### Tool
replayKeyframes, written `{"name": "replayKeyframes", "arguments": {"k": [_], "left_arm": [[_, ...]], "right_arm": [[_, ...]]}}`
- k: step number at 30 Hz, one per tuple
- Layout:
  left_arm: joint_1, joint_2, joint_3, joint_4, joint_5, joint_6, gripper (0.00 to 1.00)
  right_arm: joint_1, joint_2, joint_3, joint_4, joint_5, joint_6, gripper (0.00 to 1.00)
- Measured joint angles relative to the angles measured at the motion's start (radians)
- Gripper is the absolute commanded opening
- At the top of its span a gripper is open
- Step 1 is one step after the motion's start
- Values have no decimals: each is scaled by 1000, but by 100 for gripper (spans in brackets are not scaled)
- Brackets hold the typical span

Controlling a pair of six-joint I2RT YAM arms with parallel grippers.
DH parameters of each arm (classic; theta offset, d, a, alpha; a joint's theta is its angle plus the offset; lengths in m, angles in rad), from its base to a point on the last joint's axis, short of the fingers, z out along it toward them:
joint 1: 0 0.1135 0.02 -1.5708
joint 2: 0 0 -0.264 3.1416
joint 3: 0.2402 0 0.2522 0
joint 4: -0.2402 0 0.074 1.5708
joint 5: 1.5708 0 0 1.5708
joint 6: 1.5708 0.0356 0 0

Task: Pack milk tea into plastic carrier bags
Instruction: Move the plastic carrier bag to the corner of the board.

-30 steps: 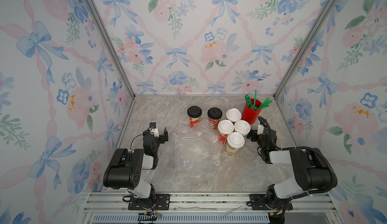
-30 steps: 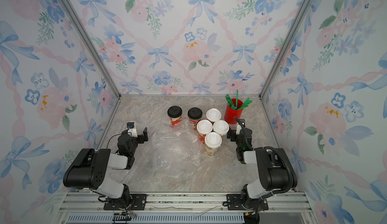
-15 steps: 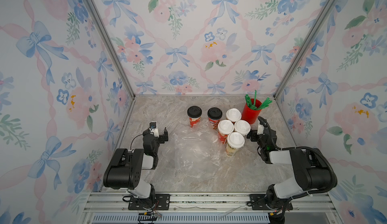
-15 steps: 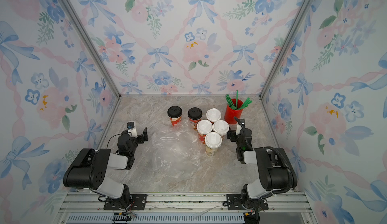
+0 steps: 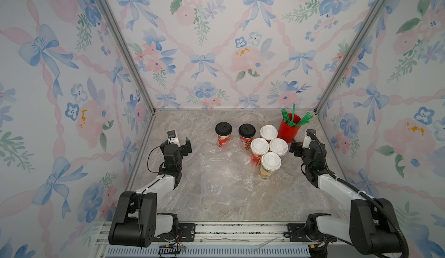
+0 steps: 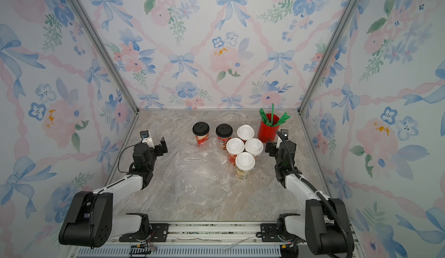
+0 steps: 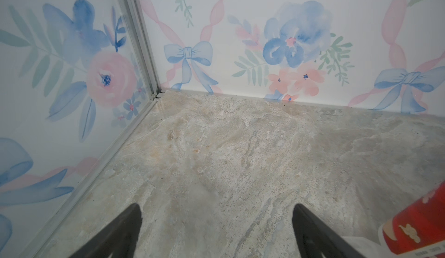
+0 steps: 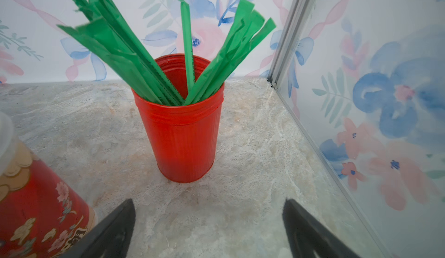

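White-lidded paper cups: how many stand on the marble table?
4, clustered between the two black-lidded paper cups and the red ribbed cup of green straws: back cup, two middle cups, cream-sided front cup. None appears hidden.

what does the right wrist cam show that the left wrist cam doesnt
Only the right wrist view shows the plain red cup holding green straws. Only the left wrist view shows a bare stretch of table ahead of the left gripper. Both share the marble surface, floral walls, open jaws (right gripper too) and part of a red printed milk tea cup.
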Motion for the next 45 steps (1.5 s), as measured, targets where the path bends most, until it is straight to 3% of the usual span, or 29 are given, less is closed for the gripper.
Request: {"name": "replayKeyframes", "arguments": {"k": [4, 11, 14, 20, 27, 32, 36, 40, 45], "left_arm": [[-36, -52, 113, -254, 35, -91, 94], [-146, -119, 295, -611, 201, -154, 92], [-198, -152, 344, -714, 272, -179, 91], [-424, -158, 430, -858, 364, -206, 90], [-740, 18, 467, -902, 400, -258, 85], [-862, 231, 488, -914, 400, -307, 83], [-893, 363, 489, -917, 395, -350, 81], [-876, 404, 456, -913, 379, -376, 79], [-752, 378, 387, -877, 367, -376, 78]], "right_arm": [[-14, -126, 64, -224, 7, 38, 100], [19, -251, 330, -628, -21, 148, 93], [103, -253, 445, -758, -57, 174, 93], [320, -213, 609, -951, -150, 209, 91], [549, -93, 686, -1052, -228, 251, 89], [677, -32, 691, -1078, -236, 288, 88], [722, -26, 691, -1079, -233, 328, 88], [726, -38, 687, -1077, -206, 358, 88], [726, -73, 680, -1078, -167, 369, 88]]}}
